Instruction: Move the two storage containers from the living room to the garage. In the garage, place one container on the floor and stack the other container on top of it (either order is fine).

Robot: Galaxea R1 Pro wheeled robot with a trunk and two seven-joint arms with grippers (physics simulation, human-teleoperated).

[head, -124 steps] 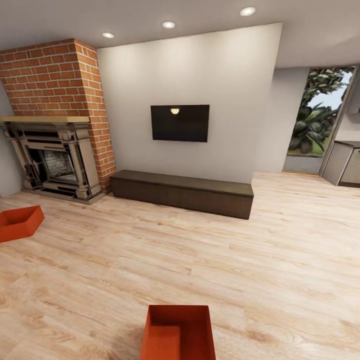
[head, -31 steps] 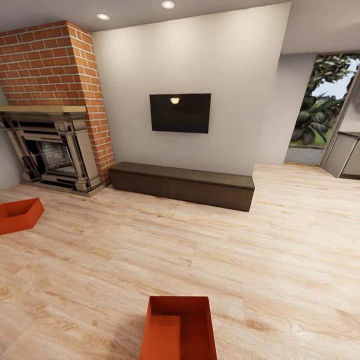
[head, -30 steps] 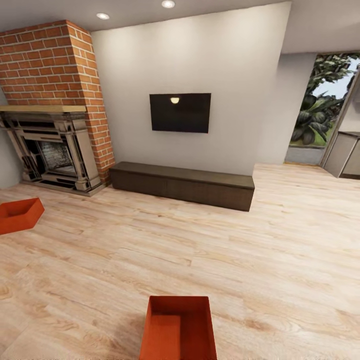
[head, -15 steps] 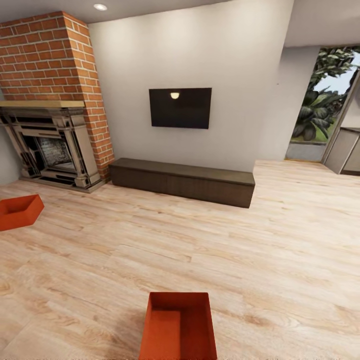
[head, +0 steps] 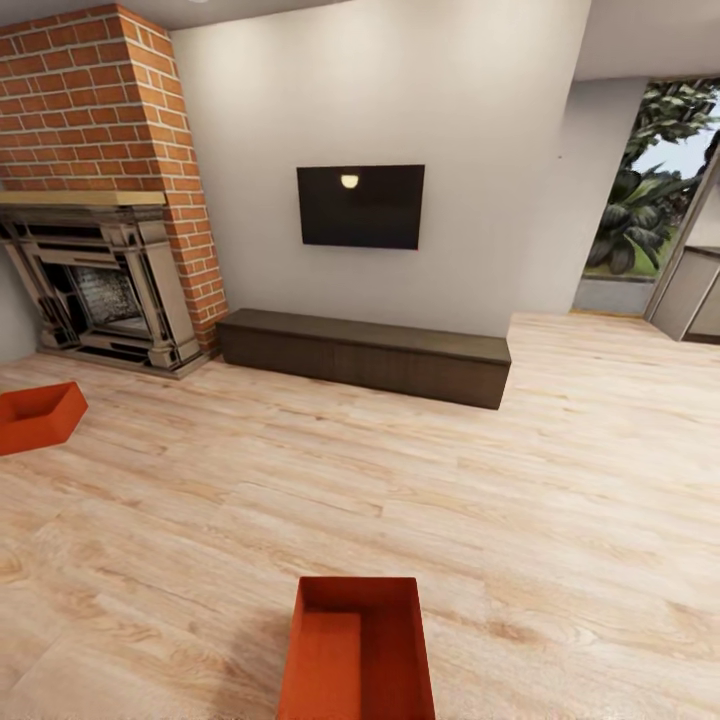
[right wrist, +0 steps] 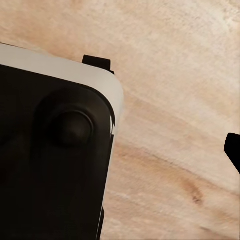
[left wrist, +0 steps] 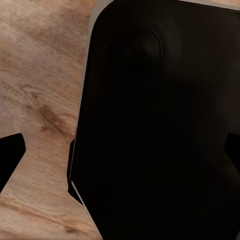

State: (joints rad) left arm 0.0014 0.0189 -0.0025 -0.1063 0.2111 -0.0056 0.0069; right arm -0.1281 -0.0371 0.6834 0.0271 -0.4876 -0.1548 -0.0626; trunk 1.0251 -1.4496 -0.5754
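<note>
Two orange-red storage containers lie on the light wood plank floor of the living room. One container (head: 360,650) sits right in front of me at the bottom of the head view, its open top facing up. The other container (head: 35,415) rests far to the left, near the fireplace. In the left wrist view my left gripper (left wrist: 120,152) is open, its dark fingertips (left wrist: 10,155) spread wide over my black base. In the right wrist view a dark fingertip (right wrist: 233,149) of my right gripper stands far out to one side above the planks; nothing is held.
A red brick fireplace (head: 100,200) stands at the back left. A black TV (head: 360,206) hangs on the pale wall above a long dark low cabinet (head: 365,355). A window with plants (head: 650,180) and grey cupboards (head: 695,295) are at the far right.
The whole head picture has shifted: the ceiling lights have slid out of the top and the room looks a little nearer. Both containers keep their places on the floor.
</note>
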